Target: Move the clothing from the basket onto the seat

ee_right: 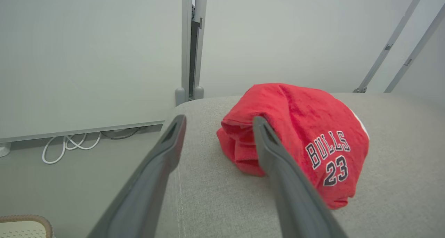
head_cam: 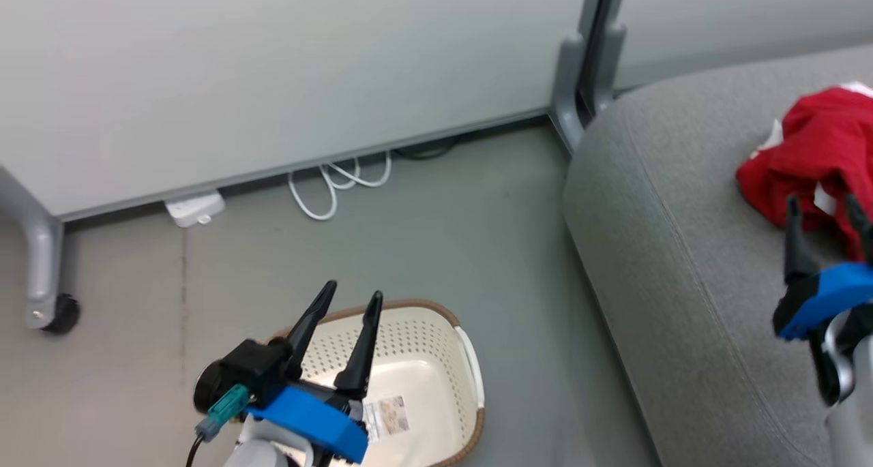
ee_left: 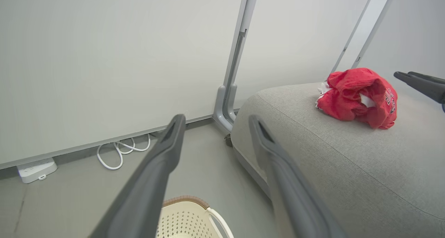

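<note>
Both jaws are spread wide with nothing in them. Your right gripper point(head_cam: 822, 201) points at the one crumpled red mesh jersey heap point(head_cam: 818, 140), lettered BULLS 23, which lies on the rounded grey fabric sofa cushion point(head_cam: 682, 249). Your left gripper point(head_cam: 353, 291) hangs over the single perforated cream plastic basket point(head_cam: 423, 305) on the floor point(head_cam: 409, 235).

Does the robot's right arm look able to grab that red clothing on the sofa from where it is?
Probably yes. The right gripper is open with its fingertips still short of and above the red clothing, which lies loose on the sofa cushion, and nothing stands between them.
</note>
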You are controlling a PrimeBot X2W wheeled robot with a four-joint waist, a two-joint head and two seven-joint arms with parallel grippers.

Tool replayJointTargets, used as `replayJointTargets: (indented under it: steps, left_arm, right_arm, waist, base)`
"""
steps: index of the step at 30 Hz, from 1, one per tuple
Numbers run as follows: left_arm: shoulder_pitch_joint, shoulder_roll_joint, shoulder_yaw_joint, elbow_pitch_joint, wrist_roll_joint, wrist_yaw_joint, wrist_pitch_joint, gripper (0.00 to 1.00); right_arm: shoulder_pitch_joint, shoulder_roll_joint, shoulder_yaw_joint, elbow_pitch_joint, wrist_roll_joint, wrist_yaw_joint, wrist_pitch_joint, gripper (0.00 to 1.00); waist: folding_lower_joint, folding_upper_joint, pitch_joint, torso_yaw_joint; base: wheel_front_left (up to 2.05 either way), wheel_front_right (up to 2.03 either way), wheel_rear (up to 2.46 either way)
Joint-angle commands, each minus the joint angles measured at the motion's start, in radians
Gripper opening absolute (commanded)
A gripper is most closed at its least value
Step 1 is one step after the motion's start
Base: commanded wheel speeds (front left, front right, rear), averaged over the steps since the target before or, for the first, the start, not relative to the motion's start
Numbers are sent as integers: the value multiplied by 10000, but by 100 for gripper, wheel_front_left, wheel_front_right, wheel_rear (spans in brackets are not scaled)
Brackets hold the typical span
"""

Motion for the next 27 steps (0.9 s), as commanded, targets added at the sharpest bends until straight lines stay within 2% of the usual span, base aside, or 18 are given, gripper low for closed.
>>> replayJointTargets:
  steps: [1,8,14,20,27]
  left_arm:
    - [356,-29,254,21,101,-45,-30,100]
    - [1082,-119,1112,-95,231,-45,-30,100]
    - [1613,-164,1916,-179,311,-45,-30,100]
    - [1893,-204,2480,-284,376,-45,-30,100]
    - [2139,-243,2832,-288,413,-45,-30,100]
  right_arm:
    - [765,261,179,-811,288,-8,100,100]
    - [2906,1069,595,-3673,662,-9,626,100]
    - [4305,1762,813,-5348,584,-8,899,100]
    - [5145,2115,1067,-5995,735,-8,1026,100]
    - [5565,2320,1251,-6015,939,-9,1008,100]
  waist:
    - [4,0,-608,569]
    - [4,0,-1029,1101]
    - [4,0,-1270,1445]
    - [4,0,-1388,1676]
    - [4,0,-1513,1890]
  base:
    - [0,0,0]
    - [0,0,0]
    - [0,0,0]
    - [0,0,0]
    - [0,0,0]
